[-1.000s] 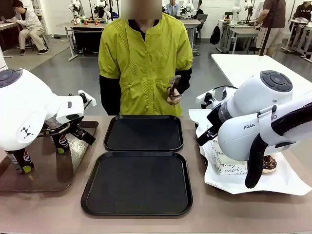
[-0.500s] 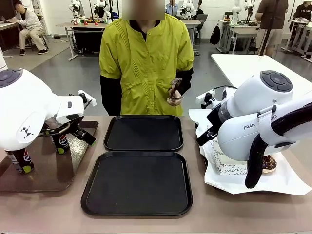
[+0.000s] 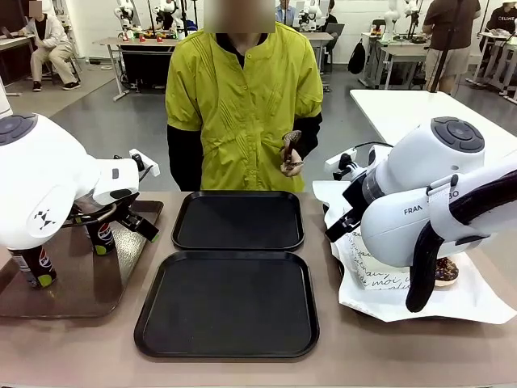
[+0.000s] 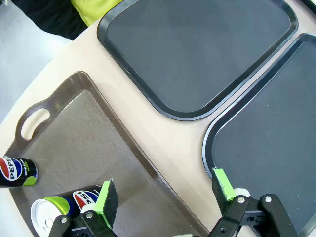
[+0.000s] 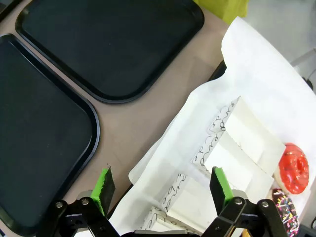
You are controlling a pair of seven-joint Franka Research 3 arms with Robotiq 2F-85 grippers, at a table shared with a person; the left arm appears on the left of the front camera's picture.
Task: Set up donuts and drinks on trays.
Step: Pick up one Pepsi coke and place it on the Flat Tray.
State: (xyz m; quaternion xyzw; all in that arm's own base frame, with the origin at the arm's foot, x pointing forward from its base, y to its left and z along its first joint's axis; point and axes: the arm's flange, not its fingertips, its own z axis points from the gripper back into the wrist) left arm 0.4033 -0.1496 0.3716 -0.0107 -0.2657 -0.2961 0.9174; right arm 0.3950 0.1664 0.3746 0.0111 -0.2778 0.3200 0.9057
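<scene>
Two black trays lie bare in the table's middle, the far one (image 3: 237, 220) toward the person and the near one (image 3: 227, 302) in front. Three black Pepsi cans (image 3: 99, 234) (image 3: 34, 265) stand on a brown handled tray (image 3: 81, 283) at the left. In the left wrist view my left gripper (image 4: 165, 191) hangs open over that tray's edge, with one can (image 4: 64, 210) beside its left finger and another can (image 4: 17, 171) farther off. My right gripper (image 5: 162, 190) is open above white paper (image 5: 256, 79) holding white lettered boxes (image 5: 247, 143), a red donut (image 5: 292, 168) and a sprinkled chocolate donut (image 5: 286, 210).
The person in a yellow-green top stands at the far edge and holds a small dark object in one hand (image 3: 289, 153). My bulky right arm (image 3: 428, 194) covers most of the white paper (image 3: 468, 299) at the right. Bare tabletop runs along the front edge.
</scene>
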